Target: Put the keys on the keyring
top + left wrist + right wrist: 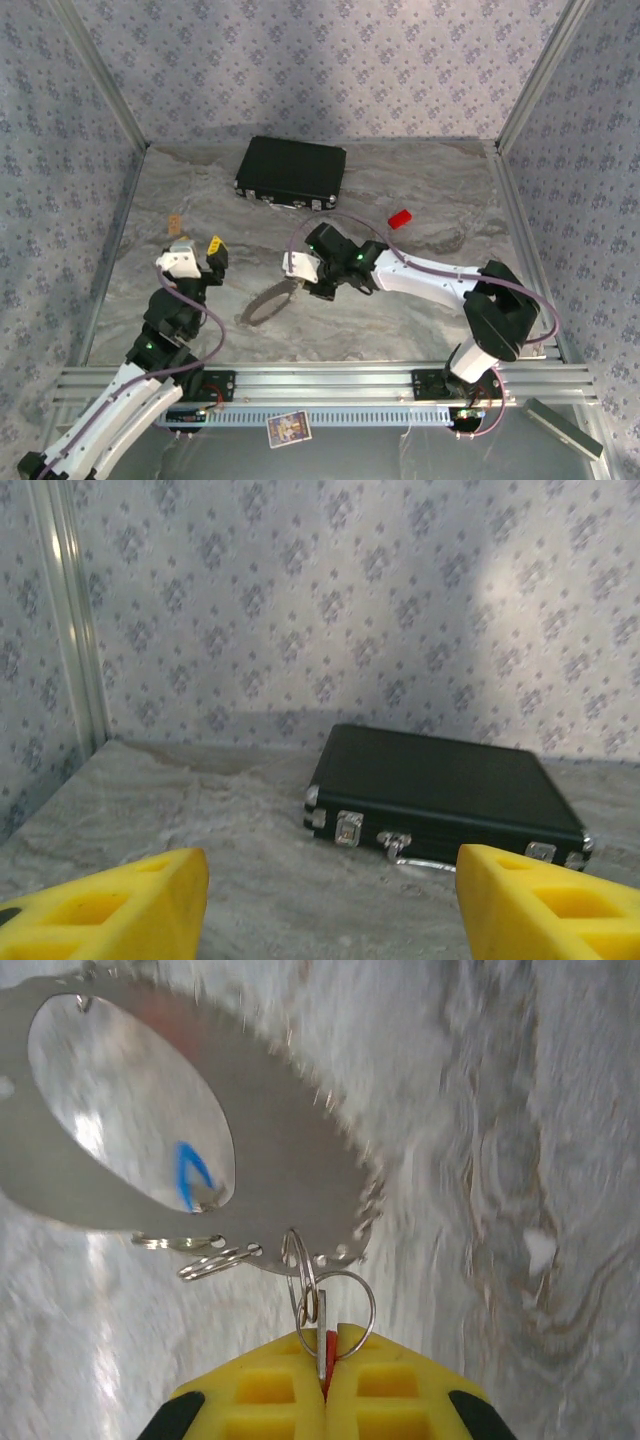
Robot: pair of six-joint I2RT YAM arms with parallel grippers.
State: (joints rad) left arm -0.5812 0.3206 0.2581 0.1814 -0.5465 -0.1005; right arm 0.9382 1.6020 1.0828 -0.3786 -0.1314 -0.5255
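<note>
right wrist view, nearest first: the right claw (325, 1352) is clenched on the red key (322, 1332), pinching its head so the silver blade stands up out of the yellow pads, free to be steered. just past the tip hangs the keyring (348, 1300), a thin wire loop that overlaps the blade; whether the key is threaded on it i cannot tell. the loop sits at the rim of a metal plate (290, 1160) with small holes along its edge, which seems to hang tilted from the ring, lifted off the surface (530, 1110). through the plate's big opening shows a blue streak, probably the blue key (190, 1175), lying apart from the ring. left wrist view: the left claw (330, 885) is released, pads wide with nothing between them, held off the work and facing a black case (440, 790) near the far wall. i judge it is placed to steady the ring or fetch the second key.
</note>
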